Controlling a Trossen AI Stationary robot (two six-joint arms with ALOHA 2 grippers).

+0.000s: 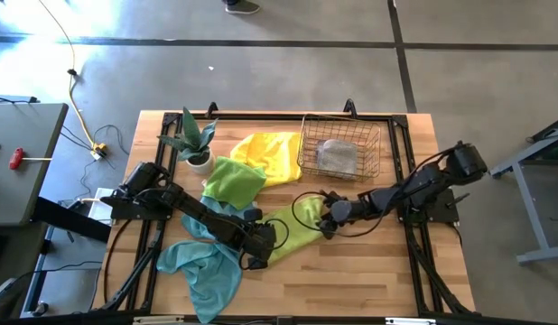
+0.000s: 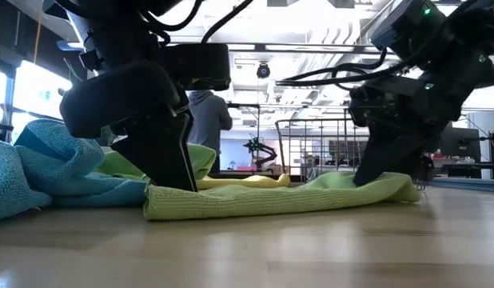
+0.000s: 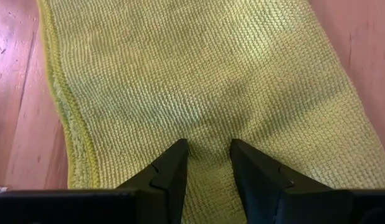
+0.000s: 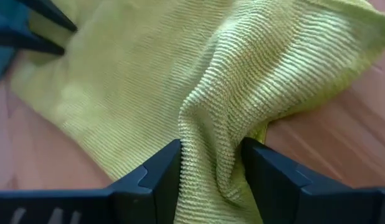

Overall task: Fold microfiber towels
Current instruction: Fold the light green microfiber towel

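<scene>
A lime green towel (image 1: 292,226) lies folded into a long strip on the table's middle, between my two grippers. My left gripper (image 3: 208,149) is on its left end and my right gripper (image 4: 211,149) on its right end, each part open at the cloth. In the low view the left gripper's fingers (image 2: 171,172) and the right gripper's fingers (image 2: 383,172) stand on the strip's two ends. A teal towel (image 1: 207,266) lies crumpled at the near left. Further back lie a second green towel (image 1: 234,179) and a yellow towel (image 1: 270,153). My left gripper is part open on the lime towel's top cloth near its left end (image 3: 208,134). It comes slanting down from the table's left. The towel lies flat on the table under the fingers. How many layers it has, I cannot tell. My right gripper has a raised ridge of the lime towel (image 4: 211,121) between its two fingers, near the towel's right end. It comes slanting down from the table's right. The cloth is bunched up at the fingers, and the rest of the towel lies on the table.
A wire basket (image 1: 344,167) with a grey towel (image 1: 336,155) in it stands at the back right. A small potted plant (image 1: 196,144) stands at the back left. Bare wood (image 1: 351,280) shows along the near edge and the near right.
</scene>
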